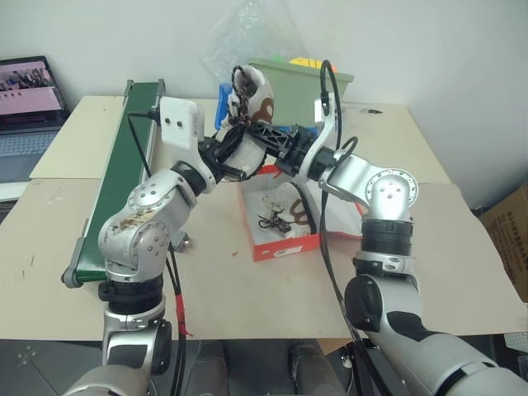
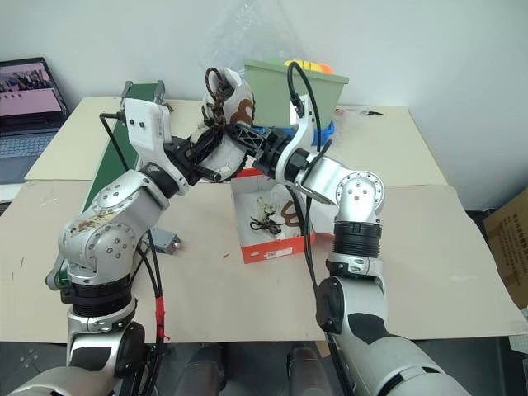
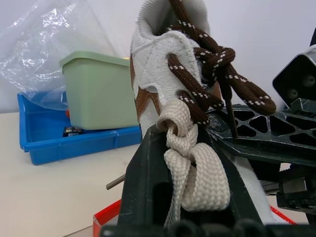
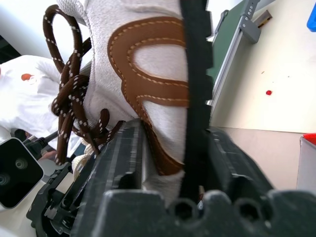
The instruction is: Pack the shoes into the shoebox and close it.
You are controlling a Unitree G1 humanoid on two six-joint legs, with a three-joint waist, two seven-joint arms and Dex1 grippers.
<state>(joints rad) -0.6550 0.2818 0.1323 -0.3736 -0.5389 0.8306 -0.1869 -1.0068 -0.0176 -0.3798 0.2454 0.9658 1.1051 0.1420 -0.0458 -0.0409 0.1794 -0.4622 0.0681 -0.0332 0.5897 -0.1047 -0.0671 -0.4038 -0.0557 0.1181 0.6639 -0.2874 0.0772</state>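
One cream shoe [image 1: 252, 92] with brown trim and dark laces is held upright in the air, above the back of the open red-orange shoebox [image 1: 285, 246]. My left gripper [image 1: 238, 132] is shut on its laced side, where a cream lace loop [image 3: 190, 163] lies between the fingers. From the other side my right gripper [image 1: 262, 132] clamps the shoe [image 4: 148, 74], with a black finger [image 4: 197, 98] pressed on each face. A second shoe [image 2: 279, 216] lies inside the box, its laces loose. The lid is partly hidden behind my right arm.
A green conveyor belt [image 1: 124, 165] runs along the table's left. Behind the box stand a green bin [image 1: 299, 78] and a blue tray [image 3: 44, 133], with a clear plastic bag [image 1: 247, 33] beyond. A laptop [image 1: 29, 99] sits far left.
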